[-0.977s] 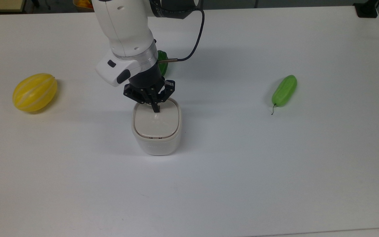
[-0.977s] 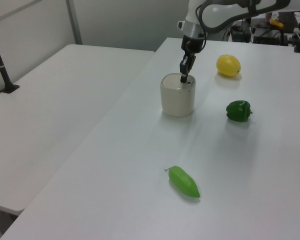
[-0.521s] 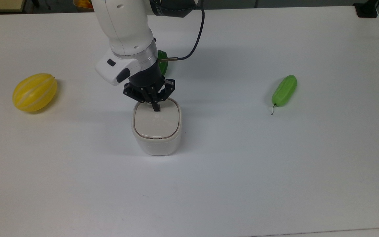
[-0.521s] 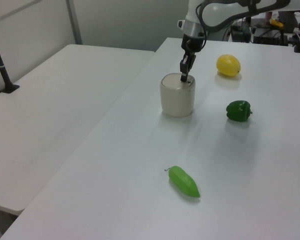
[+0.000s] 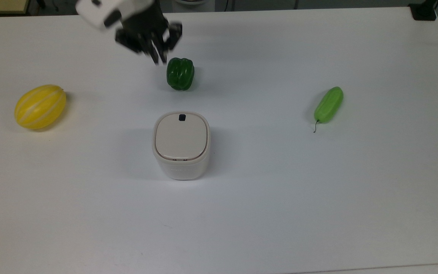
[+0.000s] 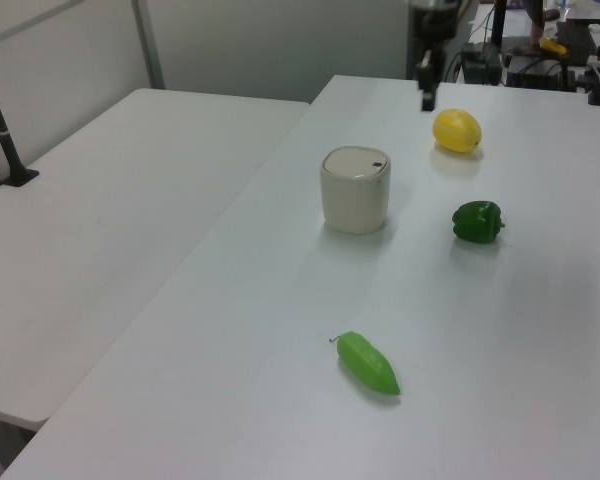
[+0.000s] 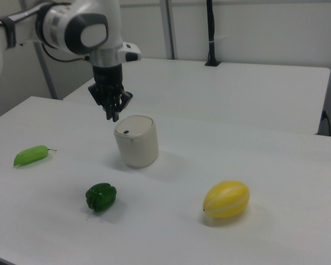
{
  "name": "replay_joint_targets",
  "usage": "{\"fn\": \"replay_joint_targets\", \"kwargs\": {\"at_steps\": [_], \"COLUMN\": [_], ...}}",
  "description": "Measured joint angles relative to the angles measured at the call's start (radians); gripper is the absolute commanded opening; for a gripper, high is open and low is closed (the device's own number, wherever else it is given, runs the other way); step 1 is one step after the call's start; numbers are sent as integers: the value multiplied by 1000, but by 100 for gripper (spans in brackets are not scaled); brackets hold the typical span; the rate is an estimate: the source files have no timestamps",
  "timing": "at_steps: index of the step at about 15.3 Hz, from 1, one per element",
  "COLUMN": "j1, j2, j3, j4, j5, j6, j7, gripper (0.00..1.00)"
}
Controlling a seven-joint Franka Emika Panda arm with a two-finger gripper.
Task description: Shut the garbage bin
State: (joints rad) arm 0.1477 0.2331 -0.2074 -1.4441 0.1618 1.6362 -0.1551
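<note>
Bin (image 5: 181,152) looks light, rigid, smooth plastic, lid (image 5: 181,136) flat down, so press the lid top near the button (image 5: 182,117); gripper (image 5: 157,57), raised near the table's far edge, fingers pressed together.

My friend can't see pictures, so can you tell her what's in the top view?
A small off-white garbage bin stands mid-table with its flat lid down. The robot's end effector hangs clear of it near the far edge, by a green pepper. A yellow melon lies at the top view's left, a light green vegetable at its right.
</note>
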Motion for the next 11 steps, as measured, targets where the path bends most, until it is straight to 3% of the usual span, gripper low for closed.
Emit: {"fn": "replay_joint_targets", "kwargs": {"at_steps": [3,6,11], "j1": [3,19,40], "j2": [-75,-107,-203], "j3": [2,8,13], "j4": [-3,-15,-124], "j5": [-101,-182,-208], "j6": [-135,-165,-166], "j7": [24,151,181], "gripper": [100,100,100]}}
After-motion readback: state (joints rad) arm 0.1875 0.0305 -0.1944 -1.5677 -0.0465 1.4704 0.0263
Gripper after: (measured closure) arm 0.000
